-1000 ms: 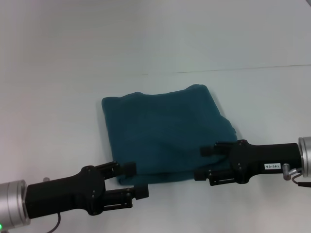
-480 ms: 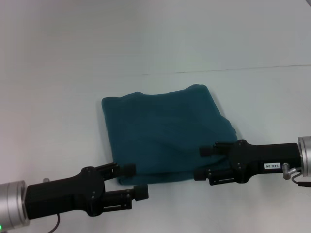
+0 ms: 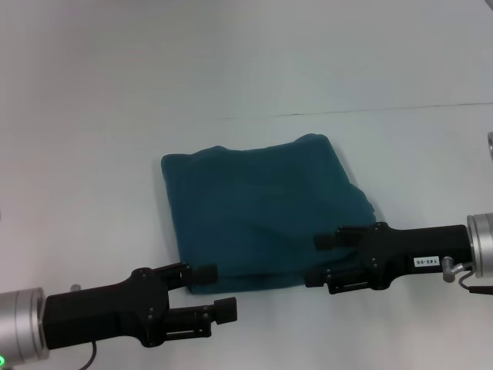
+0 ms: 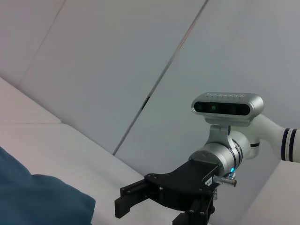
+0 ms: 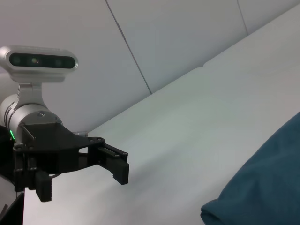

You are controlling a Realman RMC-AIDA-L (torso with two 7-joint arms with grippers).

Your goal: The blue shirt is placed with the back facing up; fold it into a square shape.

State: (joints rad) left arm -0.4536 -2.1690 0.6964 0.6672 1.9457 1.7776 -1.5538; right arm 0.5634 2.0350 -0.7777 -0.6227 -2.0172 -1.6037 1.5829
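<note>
Teal blue shirt [image 3: 262, 212] folded square on white table [image 3: 92, 193], left gripper [image 3: 214, 291] and right gripper [image 3: 320, 260] jaws released.

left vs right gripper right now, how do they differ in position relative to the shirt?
The left gripper sits at the near left corner of the blue shirt, one fingertip at the cloth's edge and the other out over the bare table. The right gripper sits over the shirt's near right part, its upper fingertip over cloth. The left is nearer the robot. Both are open, hold nothing and point inward.
</note>
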